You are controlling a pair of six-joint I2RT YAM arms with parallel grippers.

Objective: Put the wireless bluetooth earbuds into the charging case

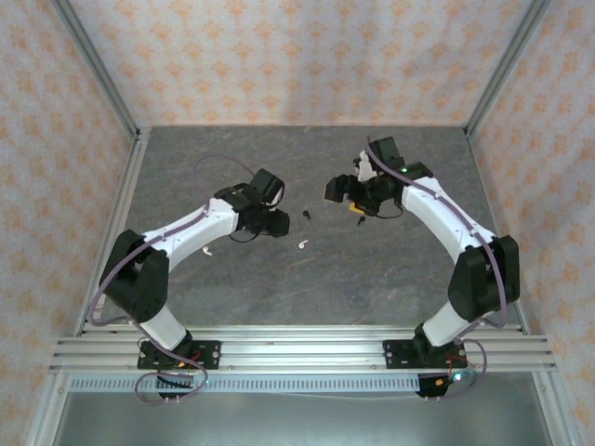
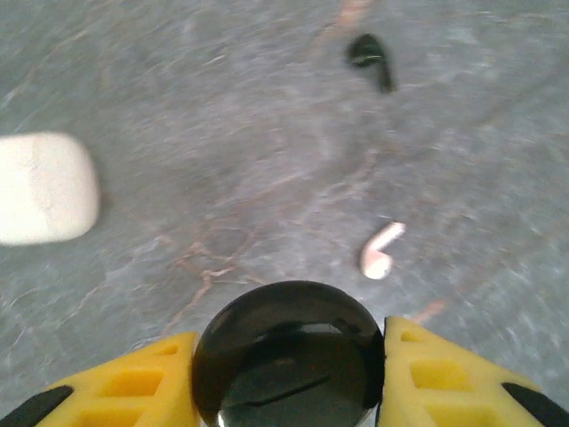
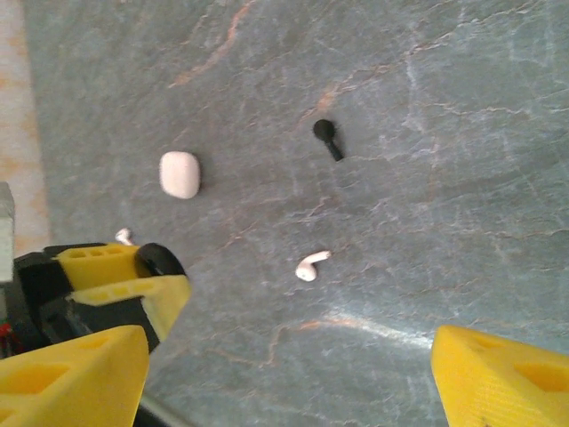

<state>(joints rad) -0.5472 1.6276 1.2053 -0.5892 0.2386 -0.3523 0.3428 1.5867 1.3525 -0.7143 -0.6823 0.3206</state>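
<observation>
Right under your left wrist camera sits the black charging case (image 2: 284, 342), a glossy rounded shell pinched between the yellow fingers of the left gripper (image 2: 291, 356). The jaws press on both of its sides, so you have it held. That looks like a way to steady it or carry it toward the loose buds. You cannot tell from here whether its lid is up.

The grey stone-patterned table (image 1: 400, 279) carries everything else, and each place below is read off the white charging case (image 3: 180, 173) as your right wrist camera shows it.

Your right gripper (image 3: 292, 342) hangs above the table below and to the right of that case. Its jaws are spread wide with nothing between them, which suits a hand kept free to pick a bud up. The left gripper with its black case lies below and to the left of the white case, near it.

The white case itself rests flat, apart from both grippers and apparently shut, so it probably waits its turn.

Four earbuds lie loose, none yet seated:
- A black earbud (image 3: 327, 138) is to the right of the white case and a little higher, well apart.
- A white earbud (image 3: 311, 265) is to its lower right, lying on its side between your two grippers.
- A second white earbud (image 3: 124, 236) is just below and left of the case, beside the left fingers.
- A second black earbud is near your right gripper, out of that camera's view.
</observation>
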